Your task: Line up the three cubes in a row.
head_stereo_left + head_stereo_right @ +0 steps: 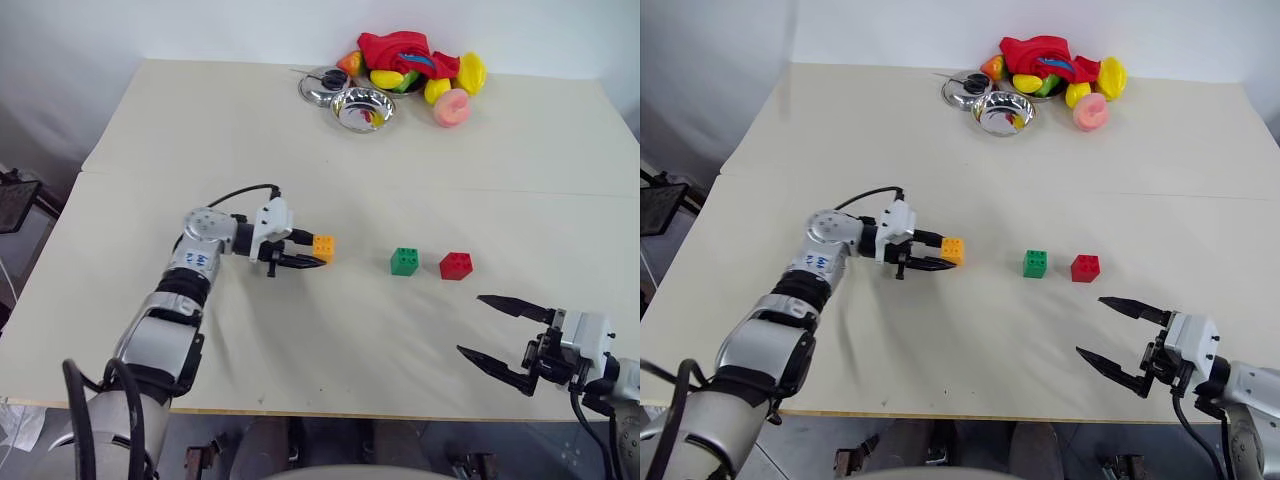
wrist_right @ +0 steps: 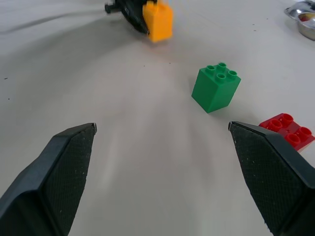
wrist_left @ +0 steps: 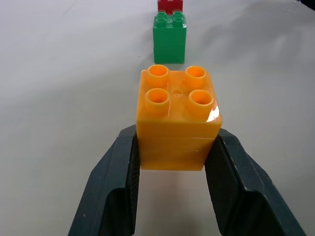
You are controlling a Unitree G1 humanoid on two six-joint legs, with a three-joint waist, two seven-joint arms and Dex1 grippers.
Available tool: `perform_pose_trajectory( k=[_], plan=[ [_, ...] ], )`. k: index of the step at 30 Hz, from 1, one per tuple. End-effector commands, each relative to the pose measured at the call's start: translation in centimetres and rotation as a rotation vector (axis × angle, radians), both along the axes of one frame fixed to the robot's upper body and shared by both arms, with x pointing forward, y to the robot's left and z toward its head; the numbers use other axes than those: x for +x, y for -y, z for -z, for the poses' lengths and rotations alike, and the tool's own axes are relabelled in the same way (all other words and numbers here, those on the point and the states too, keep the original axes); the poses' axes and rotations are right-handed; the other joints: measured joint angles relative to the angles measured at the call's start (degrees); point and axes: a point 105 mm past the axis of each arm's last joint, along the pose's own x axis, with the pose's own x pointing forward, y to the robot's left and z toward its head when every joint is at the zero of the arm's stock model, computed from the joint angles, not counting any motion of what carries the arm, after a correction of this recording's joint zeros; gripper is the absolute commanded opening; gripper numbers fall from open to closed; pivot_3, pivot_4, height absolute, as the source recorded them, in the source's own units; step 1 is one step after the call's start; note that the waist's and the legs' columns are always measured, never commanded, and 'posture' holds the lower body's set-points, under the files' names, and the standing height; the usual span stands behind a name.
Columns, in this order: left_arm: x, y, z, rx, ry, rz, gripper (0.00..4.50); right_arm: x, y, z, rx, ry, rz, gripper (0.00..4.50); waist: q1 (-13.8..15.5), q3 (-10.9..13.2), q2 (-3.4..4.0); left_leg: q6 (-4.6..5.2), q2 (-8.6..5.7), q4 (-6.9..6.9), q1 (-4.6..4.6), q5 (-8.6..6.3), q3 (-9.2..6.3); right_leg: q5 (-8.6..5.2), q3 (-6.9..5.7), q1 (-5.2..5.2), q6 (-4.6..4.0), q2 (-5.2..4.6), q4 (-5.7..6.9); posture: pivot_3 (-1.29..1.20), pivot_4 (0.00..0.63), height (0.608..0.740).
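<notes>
We hold the orange cube (image 1: pixel 323 247) clamped in the left gripper (image 1: pixel 307 249), at nine o'clock of the green cube (image 1: pixel 405 261), so it extends their row. The red cube (image 1: pixel 456 265) sits at three o'clock of the green. Our right gripper (image 1: pixel 497 331) waits wide open and empty, clear of the row.

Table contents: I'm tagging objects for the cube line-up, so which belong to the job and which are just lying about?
Job: orange cube in the shut left tool; green cube; red cube.
Lying about: steel bowls; toy fruit; red cloth.
</notes>
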Motion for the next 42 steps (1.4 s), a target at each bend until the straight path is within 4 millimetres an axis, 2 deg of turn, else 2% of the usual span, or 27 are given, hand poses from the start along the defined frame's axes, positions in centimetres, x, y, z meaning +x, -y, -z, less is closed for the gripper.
perform_pose_trajectory(
  k=[1,9,18,23,27,32,35,38,42],
  plan=[
    [0.2,0.5,-0.4,0.009,0.017,0.016,1.48,-0.5,0.1,-1.1,0.004,0.05,0.024,4.5,0.0,0.0,-0.06,0.0,0.0,0.01,0.0,0.0,0.0,0.0,0.01,0.0,0.01,0.0,0.0,0.0,0.15,0.74],
    [1.0,1.9,-0.1,0.022,0.022,-0.031,1.48,-1.0,0.5,-1.1,0.01,0.059,0.069,4.5,0.2,0.0,-0.08,0.1,0.14,0.05,-0.04,0.04,-0.1,0.05,0.03,0.0,0.08,-0.13,0.02,0.0,0.15,0.74],
    [0.8,4.5,-0.2,0.054,0.023,0.019,1.48,-2.0,1.9,-0.7,-0.001,0.046,0.133,4.5,0.2,0.1,-0.09,0.14,0.09,0.05,-0.08,0.03,-0.13,0.06,0.01,0.0,0.1,-0.15,0.0,0.0,0.15,0.74],
    [0.9,4.8,-0.2,0.076,0.008,0.008,1.48,-2.1,1.8,-0.8,0.002,0.055,0.139,4.5,0.1,0.1,-0.09,0.14,0.13,0.04,-0.08,0.03,-0.12,0.06,0.0,-0.01,0.1,-0.13,-0.02,0.0,0.15,0.74],
    [1.3,4.4,-0.3,0.075,0.017,-0.02,2.86,-2.2,1.4,-0.6,0.009,0.056,0.14,4.5,0.0,0.1,-0.09,0.14,0.12,0.04,-0.08,0.03,-0.12,0.06,0.02,-0.01,0.1,-0.14,-0.02,0.0,0.15,0.74],
    [1.5,2.5,-1.0,0.058,0.025,-0.027,4.41,-1.8,1.3,-0.5,0.015,0.058,0.138,4.5,0.0,0.1,-0.09,0.14,0.14,0.05,-0.08,0.03,-0.12,0.06,0.02,-0.01,0.1,-0.14,0.0,0.0,0.15,0.74],
    [1.1,0.6,-2.0,0.025,0.031,0.005,4.41,-1.5,1.8,-0.7,0.015,0.064,0.145,4.5,0.0,0.1,-0.09,0.14,0.14,0.06,-0.08,0.03,-0.12,0.06,0.01,-0.02,0.1,-0.14,0.01,0.0,0.15,0.74],
    [0.0,-3.8,-3.3,-0.002,0.063,0.052,4.41,-1.6,3.7,-0.9,0.0,0.035,0.183,4.5,-0.2,0.0,-0.07,0.14,0.13,0.05,-0.08,0.03,-0.11,0.06,0.01,-0.03,0.1,-0.14,0.02,0.0,0.15,0.74],
    [-1.5,-8.9,-3.9,-0.023,0.094,-0.029,4.41,-2.3,6.6,-1.0,-0.058,0.01,0.233,4.5,-0.7,0.0,-0.06,0.14,0.16,0.02,-0.07,0.03,-0.14,0.06,0.02,-0.03,0.09,-0.14,0.02,0.0,0.15,0.74]
  ],
)
